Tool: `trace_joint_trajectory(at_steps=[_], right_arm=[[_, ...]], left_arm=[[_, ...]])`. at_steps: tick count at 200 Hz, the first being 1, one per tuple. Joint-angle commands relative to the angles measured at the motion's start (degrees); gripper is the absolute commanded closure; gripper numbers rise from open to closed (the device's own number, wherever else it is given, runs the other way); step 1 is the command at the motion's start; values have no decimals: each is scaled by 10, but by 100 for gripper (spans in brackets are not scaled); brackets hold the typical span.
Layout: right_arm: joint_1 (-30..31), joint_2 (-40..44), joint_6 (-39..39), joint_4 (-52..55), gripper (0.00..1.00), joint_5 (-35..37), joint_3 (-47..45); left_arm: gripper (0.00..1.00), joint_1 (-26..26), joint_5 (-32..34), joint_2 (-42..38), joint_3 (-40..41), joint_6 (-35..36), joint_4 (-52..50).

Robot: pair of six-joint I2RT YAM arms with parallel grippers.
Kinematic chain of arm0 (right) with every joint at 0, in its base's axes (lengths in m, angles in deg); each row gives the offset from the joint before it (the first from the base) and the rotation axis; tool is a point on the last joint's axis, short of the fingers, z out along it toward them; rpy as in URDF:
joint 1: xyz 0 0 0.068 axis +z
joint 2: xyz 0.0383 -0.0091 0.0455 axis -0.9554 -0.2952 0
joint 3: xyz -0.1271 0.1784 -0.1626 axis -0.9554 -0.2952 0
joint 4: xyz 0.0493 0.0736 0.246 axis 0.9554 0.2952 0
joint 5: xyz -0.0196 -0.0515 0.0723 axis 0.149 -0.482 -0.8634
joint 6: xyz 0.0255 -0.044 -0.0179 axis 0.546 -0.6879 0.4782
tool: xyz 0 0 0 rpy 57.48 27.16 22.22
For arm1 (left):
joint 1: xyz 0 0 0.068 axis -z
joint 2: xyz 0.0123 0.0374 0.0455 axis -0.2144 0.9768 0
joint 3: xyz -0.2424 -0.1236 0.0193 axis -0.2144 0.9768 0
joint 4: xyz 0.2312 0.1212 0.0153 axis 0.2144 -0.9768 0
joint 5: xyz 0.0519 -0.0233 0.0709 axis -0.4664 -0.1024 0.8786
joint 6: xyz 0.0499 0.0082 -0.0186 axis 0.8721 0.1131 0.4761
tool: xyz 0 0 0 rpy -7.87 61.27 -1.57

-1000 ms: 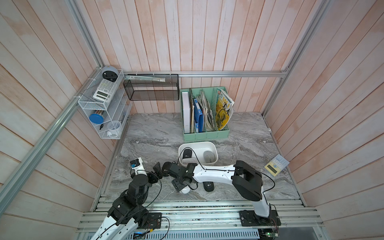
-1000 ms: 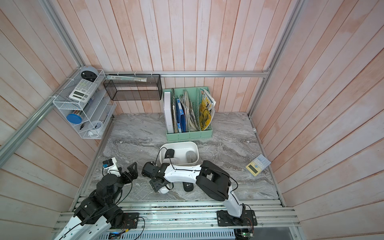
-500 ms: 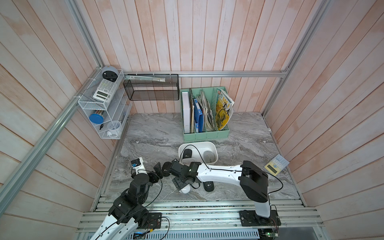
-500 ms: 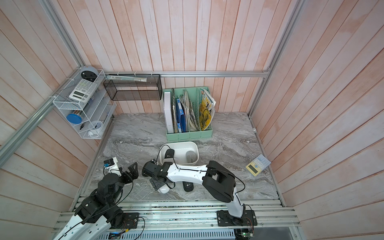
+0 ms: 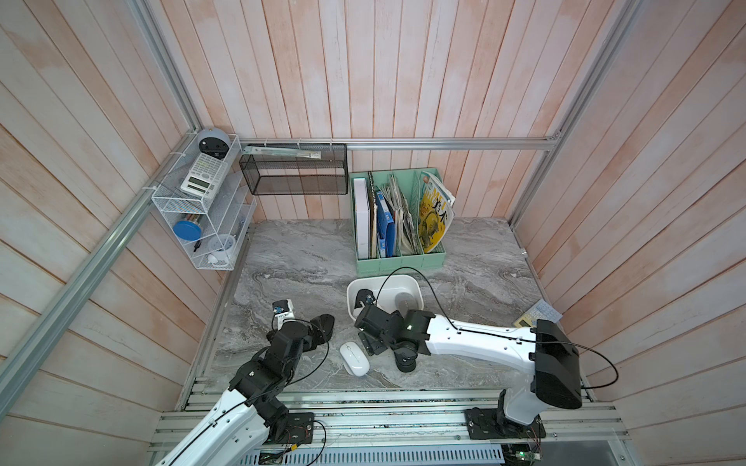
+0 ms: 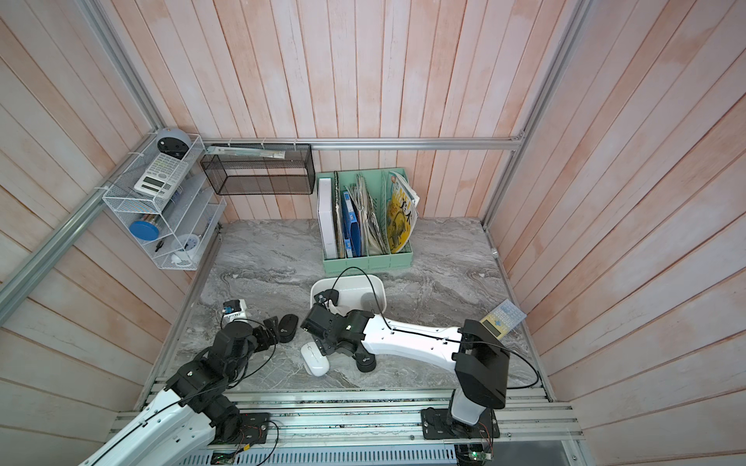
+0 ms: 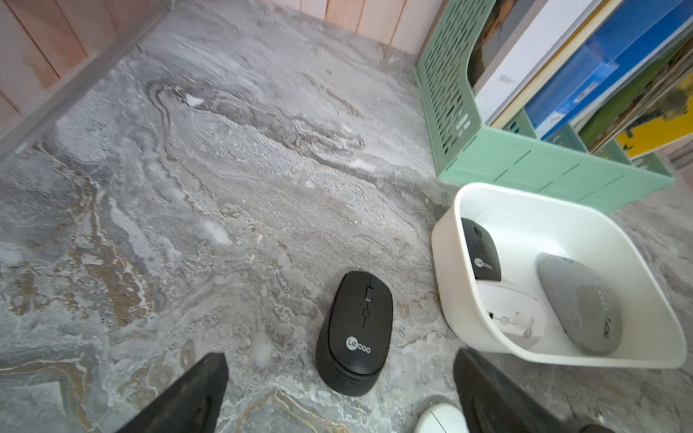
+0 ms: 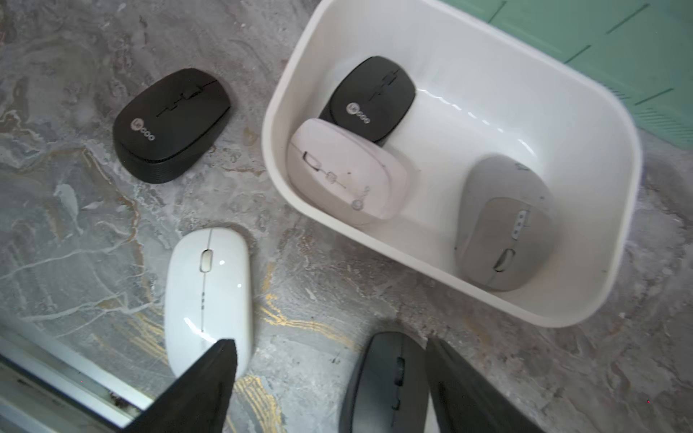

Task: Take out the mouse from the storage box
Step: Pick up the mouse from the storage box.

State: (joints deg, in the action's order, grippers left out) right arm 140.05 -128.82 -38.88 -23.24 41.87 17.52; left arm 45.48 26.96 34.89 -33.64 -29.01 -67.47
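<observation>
Sits near the middle of the grey marble-patterned bench, just in front of the mint-green slotted plastic file organizer: the shallow white plastic storage box with rounded corners and a thick rolled rim. Holds three mice: a matte black oval mouse with a silver logo against one end wall, a dull white rounded mouse touching it and overlapping its rear, and a pale grey two-tone mouse apart from both, toward the other end. Out of the box, on the bare bench, three more: a second matte black logo mouse off the box's left end, a glossy white slim mouse nearer the front rail, and a dark grey mouse near it to the right, partly hidden under the right arm in both top views. For the right jaws: spread wide, gripping nothing, over the bench on the near side of the box, where the dark grey mouse lies; contact there impossible to tell. For the left jaws: wide apart too, empty, pointing toward the box, with the second black mouse on the bench just ahead of the gap, touching neither.
</observation>
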Motion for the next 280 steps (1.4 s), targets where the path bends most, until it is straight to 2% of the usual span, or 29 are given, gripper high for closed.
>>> trace_joint_trajectory(at_steps=[1,21,56,76,110,146,196,280], right_arm=[[-46,72,-11,-27,15,34,-57],[-97,137,-30,-81,15,32,-132],[-179,204,-56,-132,15,3,-214],[-215,226,-69,-151,15,-9,-249],[-246,256,-76,-197,15,-15,-309],[-254,261,-73,-256,15,-16,-354],[-254,265,-67,-266,15,-19,-360],[-255,288,-66,-267,15,-16,-370]], left_arm=[[0,1,-78,83,-68,-26,17],[0,21,-97,187,-146,-24,-11],[0,86,-96,377,-317,56,-109],[3,96,-96,467,-403,83,-163],[3,104,-94,567,-504,86,-205],[6,105,-81,651,-587,81,-247],[7,106,-61,737,-653,78,-283],[7,72,-90,787,-649,54,-226]])
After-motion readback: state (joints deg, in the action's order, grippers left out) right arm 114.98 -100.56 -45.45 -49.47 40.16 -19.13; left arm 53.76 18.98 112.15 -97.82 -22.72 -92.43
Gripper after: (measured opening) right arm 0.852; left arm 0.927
